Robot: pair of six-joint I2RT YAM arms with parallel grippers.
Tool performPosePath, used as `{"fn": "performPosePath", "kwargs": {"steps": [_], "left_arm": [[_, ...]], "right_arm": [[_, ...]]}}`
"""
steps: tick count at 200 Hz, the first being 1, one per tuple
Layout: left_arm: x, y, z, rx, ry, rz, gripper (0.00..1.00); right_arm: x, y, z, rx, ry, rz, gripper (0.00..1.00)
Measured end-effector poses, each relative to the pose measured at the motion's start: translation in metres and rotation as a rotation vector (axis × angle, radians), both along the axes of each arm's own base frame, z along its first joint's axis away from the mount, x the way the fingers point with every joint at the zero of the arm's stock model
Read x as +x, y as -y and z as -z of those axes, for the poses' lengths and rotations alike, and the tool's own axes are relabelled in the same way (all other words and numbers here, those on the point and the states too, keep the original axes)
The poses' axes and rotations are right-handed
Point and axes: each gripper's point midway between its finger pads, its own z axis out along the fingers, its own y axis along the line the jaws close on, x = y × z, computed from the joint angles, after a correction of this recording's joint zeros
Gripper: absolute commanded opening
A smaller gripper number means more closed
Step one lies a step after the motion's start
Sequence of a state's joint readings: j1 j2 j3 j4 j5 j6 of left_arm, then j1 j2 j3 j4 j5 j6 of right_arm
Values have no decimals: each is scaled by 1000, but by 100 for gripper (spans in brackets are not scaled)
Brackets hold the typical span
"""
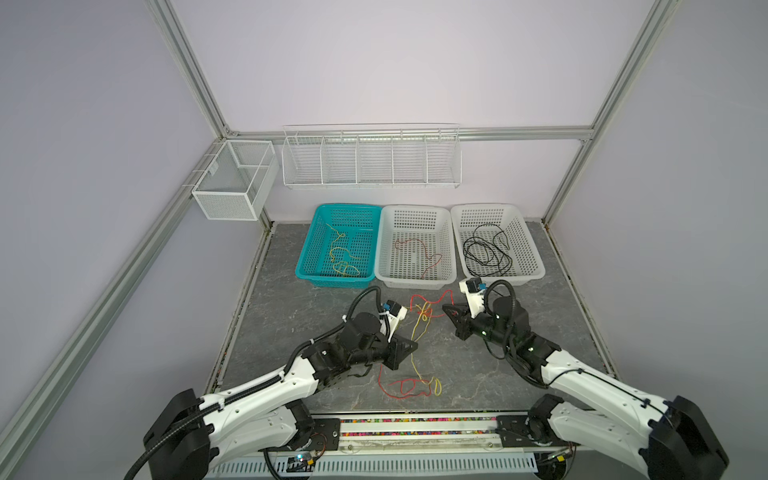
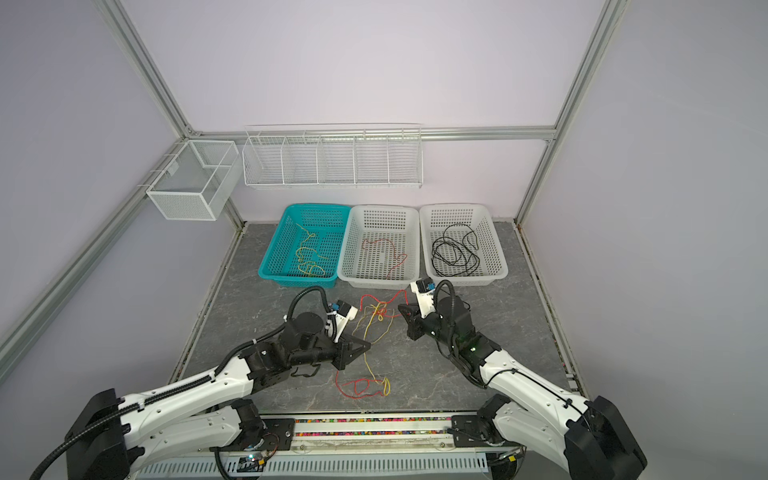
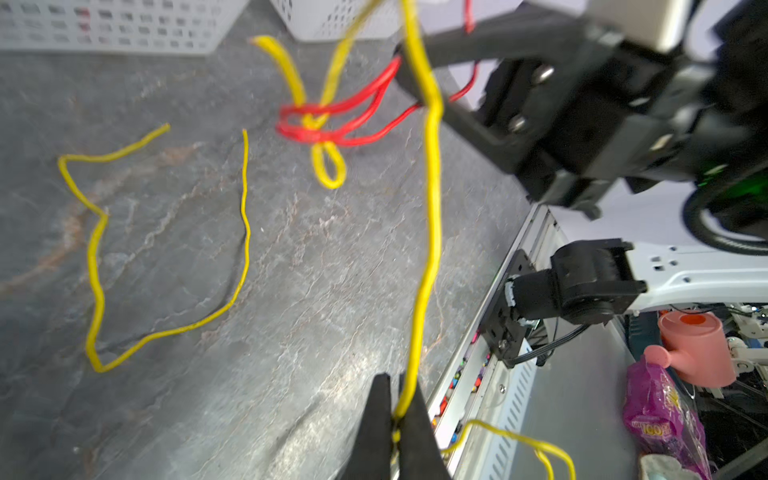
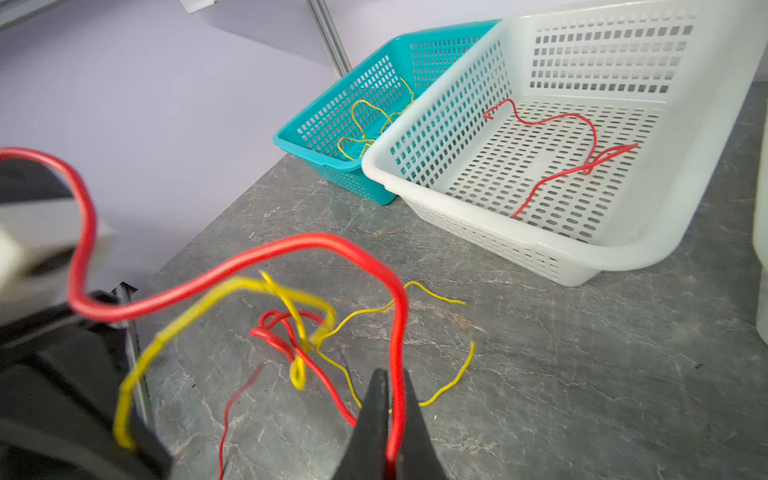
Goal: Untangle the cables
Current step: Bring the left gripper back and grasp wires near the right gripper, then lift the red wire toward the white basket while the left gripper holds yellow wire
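1. Jaws on both arms were pressed together in both top views: the left jaws pinched the yellow cable (image 1: pixel 413 338) and the right jaws pinched the red cable (image 1: pixel 447 291). Between the two pairs hung the knot (image 2: pixel 378 311), lifted off the worktop (image 1: pixel 291 316). A second red-and-yellow snarl (image 1: pixel 409 386) lay on the worktop, on the base side of the left jaws. Pulling straight apart from here risked cinching the knot rather than opening it, and could drag that snarl along.

2. From the left wrist, the left jaws were shut on the yellow cable (image 3: pixel 432 216), which ran away from them to the knot (image 3: pixel 313 124), where the red cable (image 3: pixel 365 97) looped around it. The strand was thin, so under a hard pull it could slide out of the pinch.

3. From the right wrist, the right jaws clamped the red cable (image 4: pixel 332 241). It arched up and over from them before dropping into the knot (image 4: pixel 299 338) just ahead. A loose yellow end lay on the worktop beyond the jaws and could snag in the knot when tension came on. The white basket (image 4: pixel 582 253), holding another red cable, stood well beyond the jaws.
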State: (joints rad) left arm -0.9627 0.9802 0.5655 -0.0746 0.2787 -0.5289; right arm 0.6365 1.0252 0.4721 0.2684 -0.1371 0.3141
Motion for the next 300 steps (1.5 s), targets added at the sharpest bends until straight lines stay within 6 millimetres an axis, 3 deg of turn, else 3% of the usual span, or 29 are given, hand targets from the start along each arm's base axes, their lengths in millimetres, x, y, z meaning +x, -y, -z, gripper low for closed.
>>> {"fn": "performPosePath", "kwargs": {"steps": [40, 87, 159, 197, 251, 273, 300], "left_arm": [[0, -24, -58, -103, 131, -69, 0], [0, -49, -96, -144, 220, -142, 0], [0, -76, -96, -37, 260, -194, 0], [1, -93, -109, 31, 309, -224, 0], [15, -119, -124, 116, 428, -327, 0], [21, -128, -123, 125, 482, -376, 0], [28, -129, -111, 159, 507, -403, 0]], "right_arm": [[13, 2, 11, -52, -46, 54, 6], [18, 7, 39, -133, -132, 94, 6], [23, 14, 36, -132, -128, 135, 6], [30, 15, 32, -144, -171, 174, 6], [89, -12, -25, -155, -189, 251, 8], [114, -23, -34, -186, -213, 281, 9], [138, -35, -28, -236, -258, 296, 9]]}}
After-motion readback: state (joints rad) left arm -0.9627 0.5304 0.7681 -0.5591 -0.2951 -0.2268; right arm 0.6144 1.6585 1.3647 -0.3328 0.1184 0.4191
